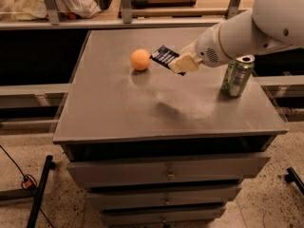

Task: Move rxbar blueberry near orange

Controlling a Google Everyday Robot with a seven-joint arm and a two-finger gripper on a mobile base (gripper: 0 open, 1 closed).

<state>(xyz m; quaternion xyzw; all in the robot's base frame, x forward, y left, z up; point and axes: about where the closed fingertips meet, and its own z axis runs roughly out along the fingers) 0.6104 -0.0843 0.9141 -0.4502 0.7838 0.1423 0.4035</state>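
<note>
Gripper (180, 64) holding the rxbar blueberry (163, 56) beside the orange (140, 59).
Its pale fingers are clamped on the right end of the dark navy wrapper. The bar hangs tilted above the grey cabinet top (118, 108), its left corner just beside the orange; contact cannot be judged. Pale print lines on the wrapper are unreadable. A green drink can (237, 76) stands upright at the right, its label illegible.

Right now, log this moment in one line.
gripper: shut on snack bar, above table | orange: close beside bar | can: upright, right side
</note>
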